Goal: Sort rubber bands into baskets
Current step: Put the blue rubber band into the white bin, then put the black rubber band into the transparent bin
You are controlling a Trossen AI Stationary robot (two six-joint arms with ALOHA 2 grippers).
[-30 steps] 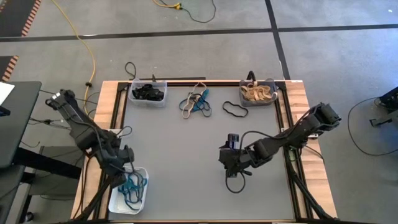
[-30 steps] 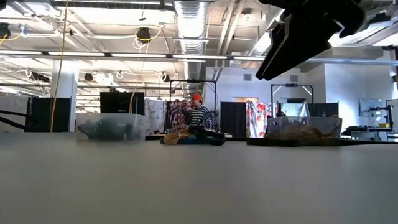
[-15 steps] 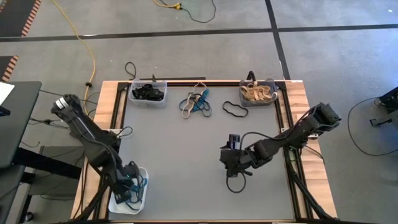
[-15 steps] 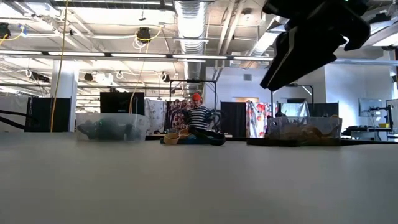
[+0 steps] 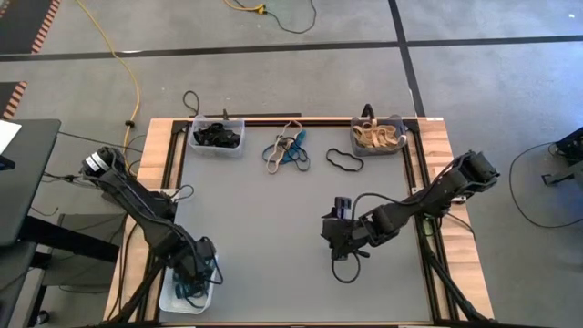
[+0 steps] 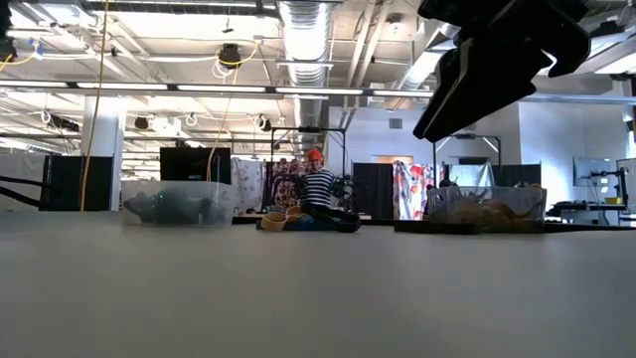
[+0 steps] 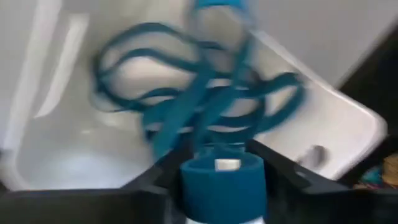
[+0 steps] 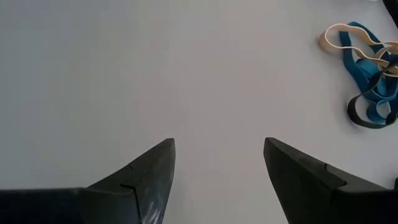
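**Three baskets, colours kept apart**

The white basket (image 5: 208, 254) holds teal bands (image 7: 205, 106); the left gripper (image 5: 189, 281) sits inside, its spread unclear. Clear basket (image 5: 217, 137): black bands. Grey basket (image 5: 378, 138): tan bands. Right gripper (image 5: 333, 230), spread, hovers mid-table. Mixed rubber bands (image 5: 288, 151) lie loose between the far baskets.

Two black jointed arms (image 5: 137, 205) — dark wedge fingers (image 8: 143, 180), blue pad (image 7: 221, 186), looping black cables.
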